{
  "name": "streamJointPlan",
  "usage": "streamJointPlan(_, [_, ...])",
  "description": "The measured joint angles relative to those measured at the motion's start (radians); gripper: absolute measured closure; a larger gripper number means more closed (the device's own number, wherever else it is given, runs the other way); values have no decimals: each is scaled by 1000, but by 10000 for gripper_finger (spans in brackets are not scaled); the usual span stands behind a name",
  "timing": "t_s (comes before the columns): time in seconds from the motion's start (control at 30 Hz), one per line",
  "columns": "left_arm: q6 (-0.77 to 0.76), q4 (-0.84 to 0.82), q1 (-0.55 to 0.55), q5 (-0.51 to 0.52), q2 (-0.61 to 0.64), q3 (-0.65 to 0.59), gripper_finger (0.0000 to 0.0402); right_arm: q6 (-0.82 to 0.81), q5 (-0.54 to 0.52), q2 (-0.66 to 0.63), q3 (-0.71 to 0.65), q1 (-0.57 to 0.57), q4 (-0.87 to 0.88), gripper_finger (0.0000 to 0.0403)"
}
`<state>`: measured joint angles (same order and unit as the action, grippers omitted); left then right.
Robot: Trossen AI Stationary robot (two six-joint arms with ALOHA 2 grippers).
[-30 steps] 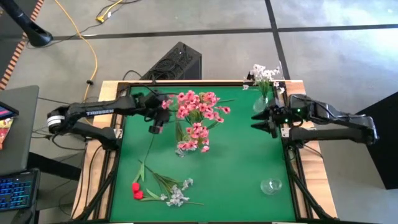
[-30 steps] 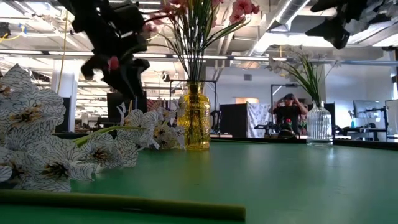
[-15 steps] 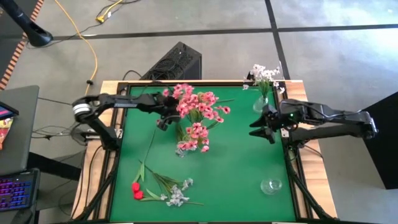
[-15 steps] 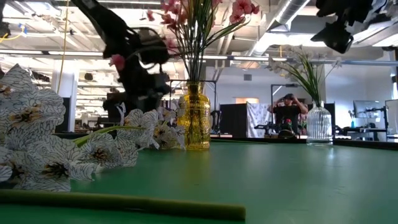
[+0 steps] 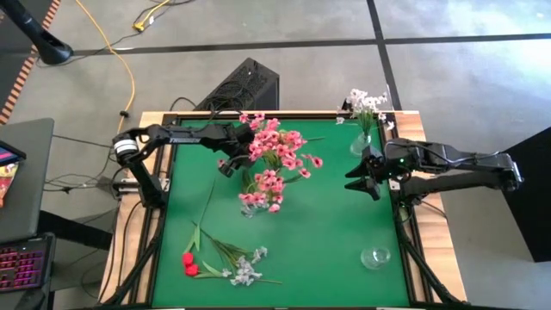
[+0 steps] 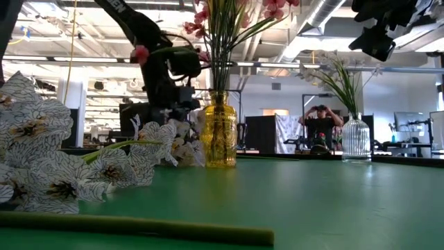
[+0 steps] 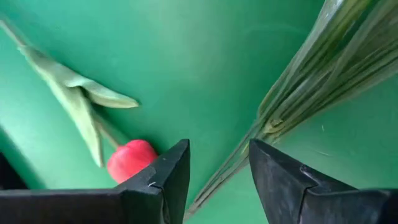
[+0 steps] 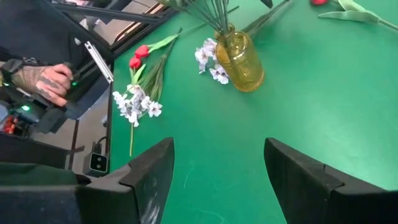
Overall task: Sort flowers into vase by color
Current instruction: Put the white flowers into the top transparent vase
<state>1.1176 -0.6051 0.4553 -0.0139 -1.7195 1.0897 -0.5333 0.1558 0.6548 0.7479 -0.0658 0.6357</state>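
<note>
The left hand (image 5: pixel 225 164) has swung in from the bench's (image 5: pixel 327 232) left side and now hangs against the pink flowers (image 5: pixel 275 159) in the ribbed amber glass vase (image 6: pixel 219 135), fingers parted, gripping nothing. The right hand (image 5: pixel 362 172) waits partly open. Its wrist view shows a person's hand (image 8: pixel 46 81) beyond.

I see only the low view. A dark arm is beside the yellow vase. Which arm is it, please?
Observer: The left one. From above, the left gripper is at the pink flowers, on their left side.
Operator: Are its fingers closed?
Observer: No. Its wrist view shows them apart, with a red bud beside one.
Operator: Is there a vase that I cannot see?
Observer: Yes, an empty clear vase stands at the high view's lower right.
</note>
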Motion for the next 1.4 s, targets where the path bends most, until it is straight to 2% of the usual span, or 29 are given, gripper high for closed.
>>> streamJointPlan(0.2, [11,-65,-3,-3,0,74,248,7,-2,0,0,0,0,127])
streamJointPlan(0.6, [158,-88,18,-19,-12,27,249,-16,-2,0,0,0,-1,127])
streamJointPlan(1.0, [137,-103,5,-9,-82,26,251,-24,0,22,0,54,-56,127])
streamJointPlan(1.2, [130,-155,5,-19,-82,26,286,-51,0,49,-1,102,-74,127])
streamJointPlan(1.4, [81,-207,-5,-19,-72,26,361,-53,0,77,0,132,-105,127])
